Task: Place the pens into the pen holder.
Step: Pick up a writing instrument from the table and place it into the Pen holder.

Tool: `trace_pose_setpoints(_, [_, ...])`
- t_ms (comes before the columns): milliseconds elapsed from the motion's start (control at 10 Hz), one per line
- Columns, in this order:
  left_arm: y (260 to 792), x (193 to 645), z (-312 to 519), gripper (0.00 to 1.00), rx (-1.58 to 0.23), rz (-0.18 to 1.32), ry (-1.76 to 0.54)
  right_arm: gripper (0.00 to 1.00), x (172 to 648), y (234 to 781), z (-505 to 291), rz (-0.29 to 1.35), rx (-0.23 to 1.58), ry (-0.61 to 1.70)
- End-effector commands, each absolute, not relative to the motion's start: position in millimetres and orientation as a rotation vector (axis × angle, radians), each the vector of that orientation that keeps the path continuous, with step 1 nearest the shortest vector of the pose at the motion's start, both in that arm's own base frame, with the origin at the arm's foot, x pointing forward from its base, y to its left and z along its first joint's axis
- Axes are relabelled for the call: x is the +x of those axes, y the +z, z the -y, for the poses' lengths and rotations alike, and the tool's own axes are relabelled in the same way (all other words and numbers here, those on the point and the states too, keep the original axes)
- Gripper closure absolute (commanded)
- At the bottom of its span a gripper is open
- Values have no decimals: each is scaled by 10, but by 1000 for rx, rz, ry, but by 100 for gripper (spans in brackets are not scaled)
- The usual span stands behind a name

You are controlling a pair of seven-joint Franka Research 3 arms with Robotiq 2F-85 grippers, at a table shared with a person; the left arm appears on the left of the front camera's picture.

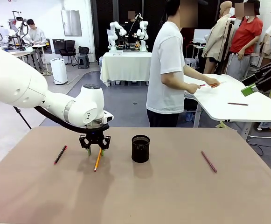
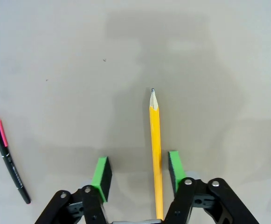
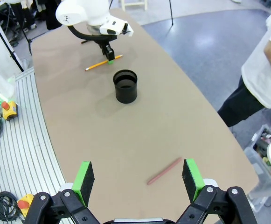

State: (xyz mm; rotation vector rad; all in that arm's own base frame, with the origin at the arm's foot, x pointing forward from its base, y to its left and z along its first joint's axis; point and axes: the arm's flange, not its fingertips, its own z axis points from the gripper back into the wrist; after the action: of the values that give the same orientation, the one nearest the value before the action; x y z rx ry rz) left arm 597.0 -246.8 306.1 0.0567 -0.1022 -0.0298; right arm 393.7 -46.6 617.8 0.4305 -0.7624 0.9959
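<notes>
My left gripper reaches down to the table and straddles the yellow-orange pen. In the left wrist view this pen lies between the green pads, closer to the right one, and gaps still show on both sides, so the left gripper is open. The dark pen with red accents lies to its left. The black mesh pen holder stands upright at mid-table. The reddish-pink pen lies on the right, below my open right gripper, which hangs high above it.
The brown table has bare room in front of and behind the holder. A person in a white shirt stands past the far edge, turned toward a white side table. Cables and grey floor slats lie beside the table.
</notes>
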Motion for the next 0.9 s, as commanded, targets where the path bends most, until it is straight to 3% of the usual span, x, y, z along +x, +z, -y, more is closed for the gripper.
trace_pose_setpoints(0, [3062,5977,2459,100,79,102,14,0,3946,6184,461,793,453,1003])
trace_pose_setpoints(700, [3110,5926,2337,100,51,74,-30,0,3946,6184,461,793,453,1003])
trace_pose_setpoints(800, [3241,5841,2251,100,-39,73,-39,0,3946,6184,461,793,453,1003])
